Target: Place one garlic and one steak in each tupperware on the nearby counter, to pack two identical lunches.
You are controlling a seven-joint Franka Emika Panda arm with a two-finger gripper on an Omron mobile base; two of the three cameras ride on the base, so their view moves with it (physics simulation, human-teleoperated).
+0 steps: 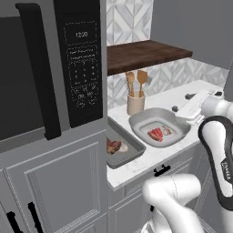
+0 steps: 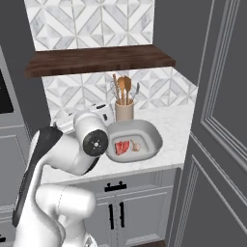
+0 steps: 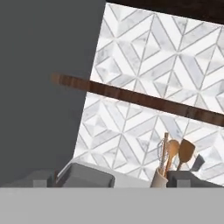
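Meanwhile, claw (image 1: 182,102), grip state unclear, raised in front of counter, pointing at back wall.

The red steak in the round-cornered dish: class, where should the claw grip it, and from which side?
Grip the red steak across its narrow width, coming straight down from above. It lies flat on the floor of the dish, whose raised rim blocks any sideways approach. A garlic bulb sits just beside it, so the fingers would probably do best closing on the edges that face away from the bulb.
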